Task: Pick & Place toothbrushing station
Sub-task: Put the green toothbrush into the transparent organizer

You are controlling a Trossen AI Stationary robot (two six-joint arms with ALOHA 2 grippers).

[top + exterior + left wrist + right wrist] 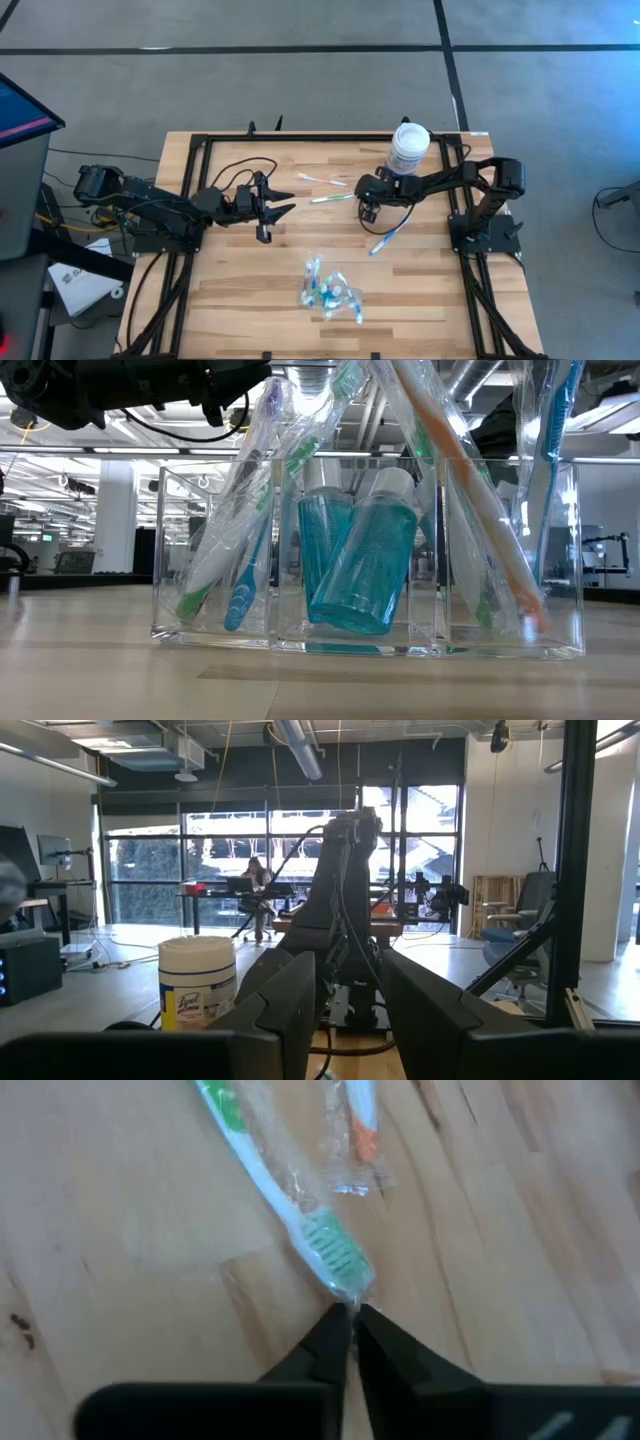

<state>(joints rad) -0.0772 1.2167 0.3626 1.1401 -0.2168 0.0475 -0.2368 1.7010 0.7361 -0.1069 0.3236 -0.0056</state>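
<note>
A clear tray (pixel 341 306) stands near the table's front; in the low view its compartments (pixel 215 640) hold wrapped toothbrushes and teal tubes (pixel 360 570). A green toothbrush (pixel 300 1220) in a clear wrapper lies flat on the wood, also seen mid-table (pixel 331 198). My right gripper (pixel 352 1318) is shut at its head end. A pink-white toothbrush (pixel 320 180) lies farther back, and a blue one (pixel 388 238) lies to the right. My left gripper (pixel 278 207) hovers open at the left, holding nothing. My right gripper pinches the tip of the clear wrapper (pixel 353 1294) just past the green toothbrush's bristle head, between its two fingertips only. The fingers slant down from the table's right side, in line with the brush. The toothbrush lies flat on the table.
A big white tub (pixel 408 148) with a blue label stands at the back right, close to my right arm; it also shows in the left wrist view (pixel 197 982). Bare wood lies between the loose brushes and the tray.
</note>
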